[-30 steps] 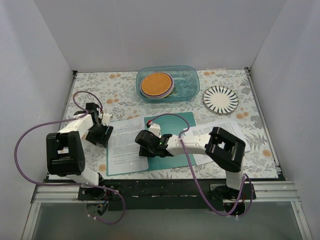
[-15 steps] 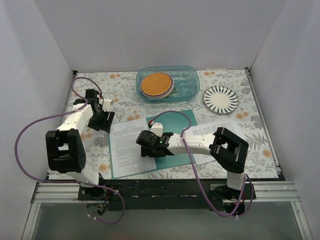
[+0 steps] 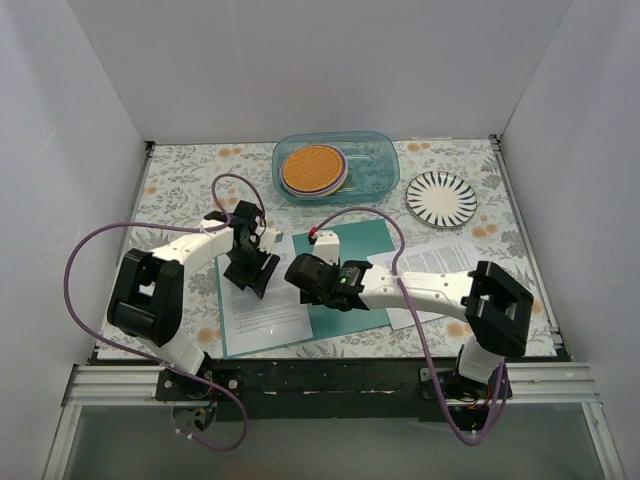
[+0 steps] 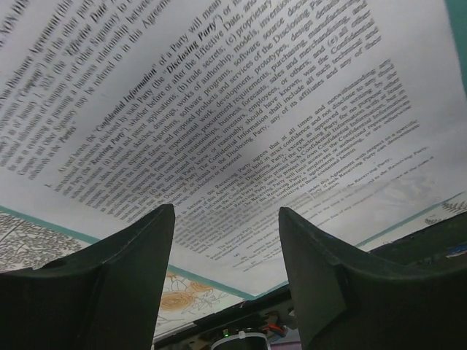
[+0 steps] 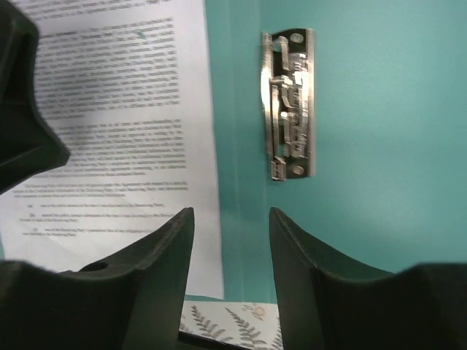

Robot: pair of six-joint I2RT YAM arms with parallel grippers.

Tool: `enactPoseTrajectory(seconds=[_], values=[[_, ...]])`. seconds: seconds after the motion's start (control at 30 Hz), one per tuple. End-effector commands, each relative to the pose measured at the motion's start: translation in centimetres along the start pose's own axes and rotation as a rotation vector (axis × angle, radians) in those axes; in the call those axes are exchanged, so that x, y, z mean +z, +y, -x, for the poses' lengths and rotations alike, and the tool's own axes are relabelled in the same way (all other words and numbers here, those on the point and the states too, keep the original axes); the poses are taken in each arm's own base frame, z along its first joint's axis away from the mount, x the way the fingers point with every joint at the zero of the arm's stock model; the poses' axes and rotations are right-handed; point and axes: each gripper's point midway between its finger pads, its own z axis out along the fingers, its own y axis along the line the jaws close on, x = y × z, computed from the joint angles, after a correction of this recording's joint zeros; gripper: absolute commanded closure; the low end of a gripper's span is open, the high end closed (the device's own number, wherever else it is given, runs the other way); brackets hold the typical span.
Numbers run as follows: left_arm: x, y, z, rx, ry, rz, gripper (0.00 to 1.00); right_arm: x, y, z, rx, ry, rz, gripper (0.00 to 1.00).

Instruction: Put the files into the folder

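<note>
Lab test cell — white walls (image 3: pixel 320 70), floral tabletop (image 3: pixel 180 180)

1. Top view: the right arm (image 3: pixel 420 289) crosses the folder (image 3: pixel 365 240), hiding its middle
2. That arm covers part of the right-hand file (image 3: pixel 445 258), whose print is too small to read
3. Left wrist view: the left-hand file (image 4: pixel 219 109) runs off the top and left edges
4. Right wrist view: a dark blurred shape (image 5: pixel 18 102) at the left edge hides part of that file; unidentifiable
</note>
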Motion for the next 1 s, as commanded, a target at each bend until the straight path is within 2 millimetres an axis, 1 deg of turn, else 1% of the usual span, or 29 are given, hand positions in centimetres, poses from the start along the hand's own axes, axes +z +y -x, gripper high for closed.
enactPoseTrajectory(seconds=[0.0, 0.03, 0.07, 0.1, 0.13, 0.17, 0.2, 0.23, 0.27, 0.33, 0.37, 0.4, 0.43, 0.5, 0.6, 0.63, 0.67, 0.7, 0.73, 0.77, 0.8, 0.87, 0.9, 0.97], values=[[1.4, 0.5, -0.9, -0.008, 0.014, 0.029, 0.42, -1.3, -4.7, 1.6, -0.019, -0.101, -0.099, 0.51], [1.7, 1.0, -1.2, -0.007, 0.023, 0.052, 0.42, -1.2, -5.5, 1.5, -0.02, -0.107, -0.115, 0.56], [2.2, 1.3, -1.2, -0.005, 0.023, 0.065, 0.42, -1.5, -6.4, 2.2, -0.007, -0.129, -0.129, 0.57], [2.7, 1.6, -1.8, 0.001, 0.038, 0.08, 0.42, -1.2, -7.5, 2.1, -0.013, -0.13, -0.15, 0.61], [2.9, 2.3, -2.0, 0.004, 0.043, 0.119, 0.42, -1.2, -8.0, 2.3, -0.01, -0.136, -0.158, 0.63], [3.1, 2.7, -1.8, 0.007, 0.034, 0.136, 0.43, -1.1, -8.7, 2.9, 0.004, -0.145, -0.165, 0.64], [3.4, 3.1, -2.0, 0.013, 0.044, 0.152, 0.43, -0.9, -9.3, 3.1, -0.011, -0.146, -0.174, 0.66], [3.7, 3.2, -2.1, 0.014, 0.047, 0.153, 0.43, -0.7, -9.4, 3.5, -0.008, -0.156, -0.175, 0.66], [3.7, 4.2, -1.8, 0.017, 0.04, 0.209, 0.43, -0.4, -10.0, 4.2, 0.006, -0.16, -0.185, 0.66], [4.0, 4.9, -1.5, 0.025, 0.044, 0.237, 0.43, -0.1, -10.0, 5.2, 0.005, -0.173, -0.182, 0.68], [3.9, 5.7, -1.0, 0.027, 0.033, 0.277, 0.43, 0.4, -10.4, 5.5, 0.009, -0.166, -0.187, 0.69], [3.9, 6.1, -0.8, 0.03, 0.027, 0.297, 0.44, 0.7, -10.3, 5.9, 0.009, -0.169, -0.187, 0.71], [3.9, 6.5, -0.5, 0.044, 0.027, 0.313, 0.44, 0.8, -9.9, 6.7, 0.008, -0.185, -0.177, 0.72], [3.5, 7.4, 0.5, 0.052, 0.005, 0.356, 0.44, 1.8, -9.8, 7.3, -0.001, -0.188, -0.189, 0.72], [2.9, 7.7, 2.3, 0.07, -0.034, 0.369, 0.44, 3.7, -9.0, 8.6, -0.019, -0.181, -0.182, 0.74], [2.8, 7.7, 2.7, 0.072, -0.043, 0.371, 0.45, 4.8, -8.9, 8.3, -0.036, -0.162, -0.188, 0.75], [2.7, 7.8, 3.0, 0.079, -0.048, 0.372, 0.45, 5.2, -8.6, 9.2, -0.044, -0.172, -0.184, 0.75], [2.3, 8.0, 3.8, 0.083, -0.065, 0.383, 0.45, 5.7, -8.4, 9.4, -0.051, -0.17, -0.184, 0.77], [2.1, 8.2, 4.1, 0.088, -0.069, 0.393, 0.45, 6.2, -8.3, 9.7, -0.053, -0.172, -0.183, 0.79], [2.1, 8.3, 4.4, 0.094, -0.073, 0.398, 0.45, 7.2, -8.6, 9.5, -0.058, -0.157, -0.199, 0.8], [1.8, 8.5, 5.0, 0.098, -0.085, 0.405, 0.45, 7.5, -8.5, 9.9, -0.058, -0.159, -0.198, 0.81], [1.7, 8.7, 5.6, 0.104, -0.091, 0.419, 0.45, 8.1, -8.9, 9.8, -0.05, -0.151, -0.208, 0.84], [1.4, 8.8, 6.1, 0.102, -0.102, 0.423, 0.45, 8.3, -9.4, 9.1, -0.032, -0.138, -0.217, 0.85], [1.1, 8.9, 6.3, 0.099, -0.105, 0.429, 0.45, 8.3, -9.7, 8.4, -0.012, -0.125, -0.211, 0.86]])
